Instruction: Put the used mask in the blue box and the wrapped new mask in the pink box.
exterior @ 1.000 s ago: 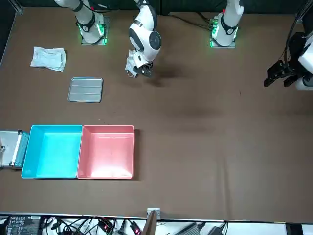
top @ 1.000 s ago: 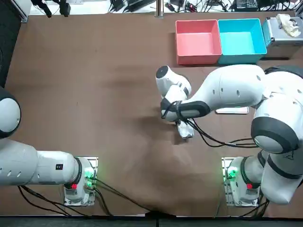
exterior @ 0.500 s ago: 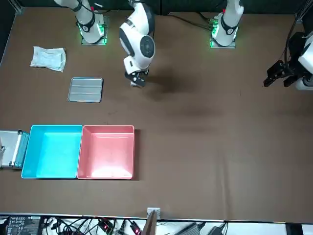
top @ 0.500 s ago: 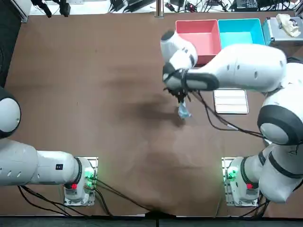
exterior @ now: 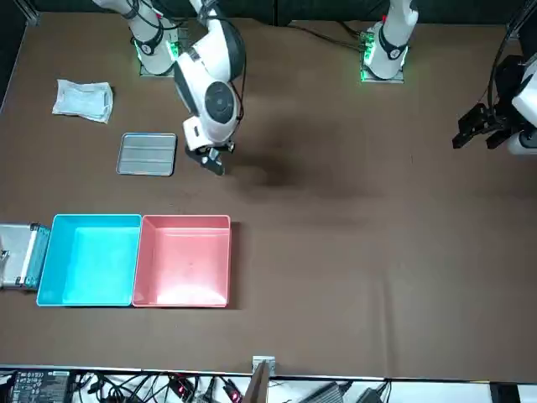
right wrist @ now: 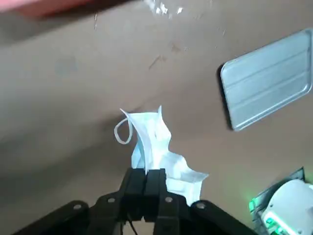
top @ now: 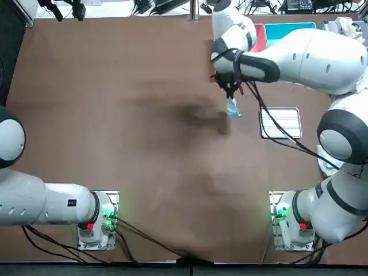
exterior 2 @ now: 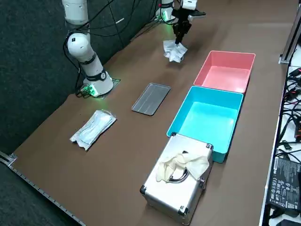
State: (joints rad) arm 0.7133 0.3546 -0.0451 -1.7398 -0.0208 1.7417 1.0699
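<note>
Holds the used mask [top: 232,107] pinched in the right jaws above the counter [top: 115,115], mid-carry. Next probably needs travel toward 1 o'clock, overhead view, then release over the blue box [exterior: 90,259].

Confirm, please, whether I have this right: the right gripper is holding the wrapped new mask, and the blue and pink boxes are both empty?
Not quite: the right wrist view shows the right gripper shut on the used mask, unwrapped. The wrapped new mask lies on the table. The blue box and pink box are both empty.
</note>
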